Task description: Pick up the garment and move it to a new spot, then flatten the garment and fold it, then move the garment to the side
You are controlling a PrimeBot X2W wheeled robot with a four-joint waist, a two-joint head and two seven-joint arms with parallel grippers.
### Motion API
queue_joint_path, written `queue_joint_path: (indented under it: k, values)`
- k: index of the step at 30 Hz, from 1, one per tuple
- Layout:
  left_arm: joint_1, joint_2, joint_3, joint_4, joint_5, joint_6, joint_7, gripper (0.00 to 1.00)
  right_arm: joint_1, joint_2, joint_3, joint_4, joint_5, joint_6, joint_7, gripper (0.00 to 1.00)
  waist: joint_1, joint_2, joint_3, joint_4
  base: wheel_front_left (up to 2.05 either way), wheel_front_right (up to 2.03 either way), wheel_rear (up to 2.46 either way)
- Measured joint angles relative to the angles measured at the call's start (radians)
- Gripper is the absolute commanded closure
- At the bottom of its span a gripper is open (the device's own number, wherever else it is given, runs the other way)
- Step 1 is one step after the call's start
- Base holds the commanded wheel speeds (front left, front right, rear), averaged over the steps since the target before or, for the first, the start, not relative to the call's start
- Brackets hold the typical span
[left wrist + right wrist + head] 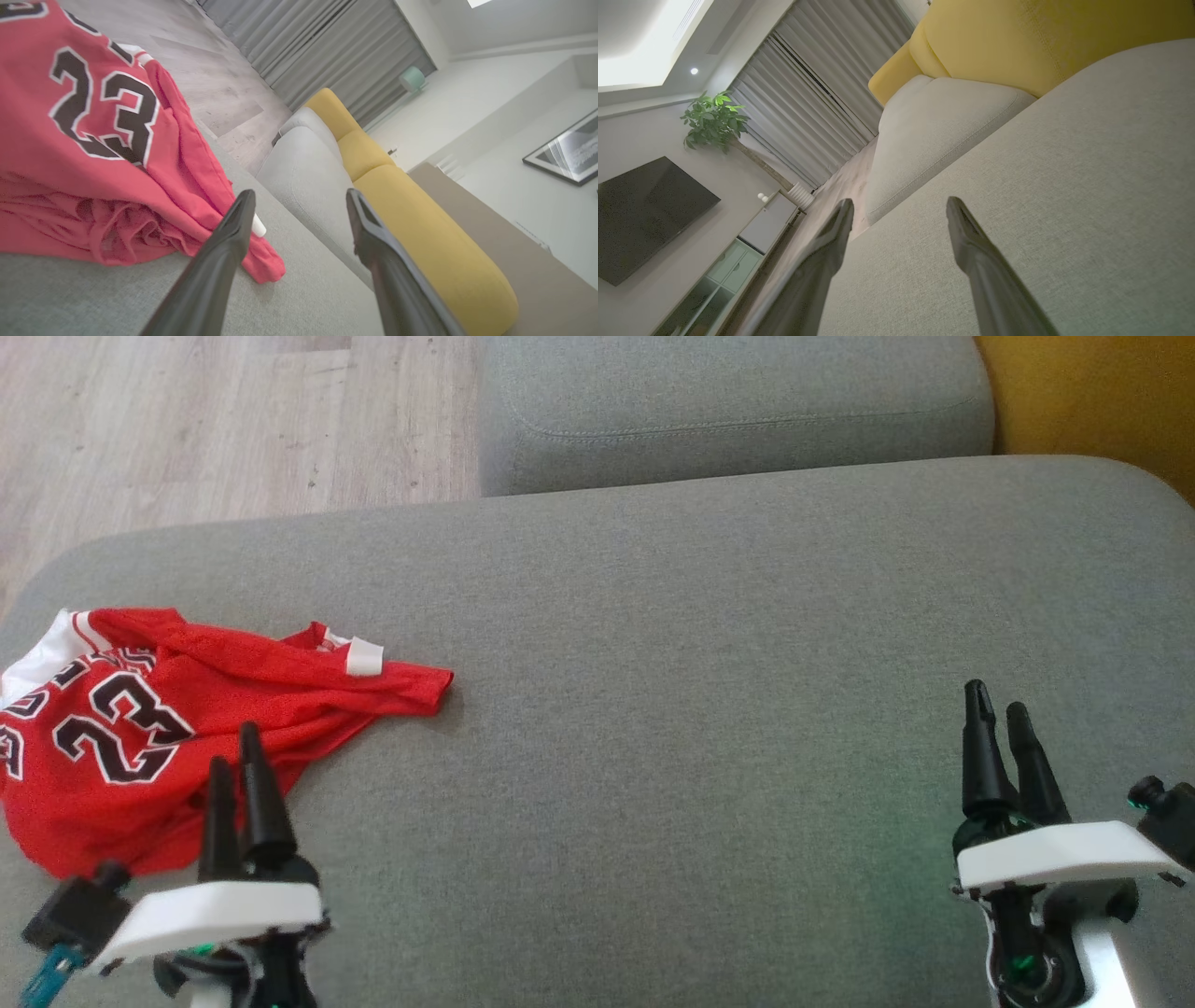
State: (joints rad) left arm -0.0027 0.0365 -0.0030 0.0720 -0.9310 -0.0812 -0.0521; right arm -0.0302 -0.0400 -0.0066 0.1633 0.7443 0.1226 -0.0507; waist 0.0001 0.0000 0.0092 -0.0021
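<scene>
Two grippers, both empty, at near edge of grey seat cushion [653,709] | left gripper [234,749]: fingers parted, cushion's near-left, beside garment | right gripper [995,698]: fingers parted, cushion's near-right, above bare fabric | garment [280,691]: red jersey, number 23, crumpled on cushion's left end | second grey cushion [728,411]: beyond seat cushion's far edge

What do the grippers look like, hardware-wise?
Both alike: the left gripper and right gripper each have two long, tapered black fingers above a curved white shell, with black housing below showing green accents. A small black module sits beside each shell.
</scene>
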Motion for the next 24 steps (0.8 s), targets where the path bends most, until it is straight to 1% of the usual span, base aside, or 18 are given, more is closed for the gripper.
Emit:
queue_joint_path:
  k: [4,7,16,18,24]
  values:
    - [0.0,0.0,-0.032,-0.008,0.096,-0.002,-0.012,0.0,0.0,0.0,0.007,-0.008,-0.065,0.0,-0.013,0.0,0.0,0.0,0.0,-0.002,0.0,0.0,0.0]
    - [0.0,0.008,-0.056,-0.012,0.162,0.004,-0.021,0.0,0.0,0.0,0.012,-0.014,-0.112,0.0,-0.022,0.0,0.0,0.0,0.001,-0.003,0.0,0.0,0.0]
    - [0.0,0.063,-0.158,-0.015,0.315,0.083,-0.047,0.0,0.0,0.0,0.03,-0.027,-0.253,0.0,-0.047,0.0,0.0,0.0,0.002,-0.007,0.0,0.0,0.0]
    - [0.0,0.071,-0.17,-0.014,0.33,0.092,-0.048,0.0,0.0,0.0,0.031,-0.028,-0.269,0.0,-0.048,0.0,0.0,0.0,0.002,-0.007,0.0,0.0,0.0]
    - [-0.001,0.115,-0.248,-0.008,0.414,0.154,-0.065,0.0,0.001,0.0,0.039,-0.039,-0.36,0.0,-0.067,0.0,0.0,0.0,0.003,-0.011,0.0,0.0,0.0]
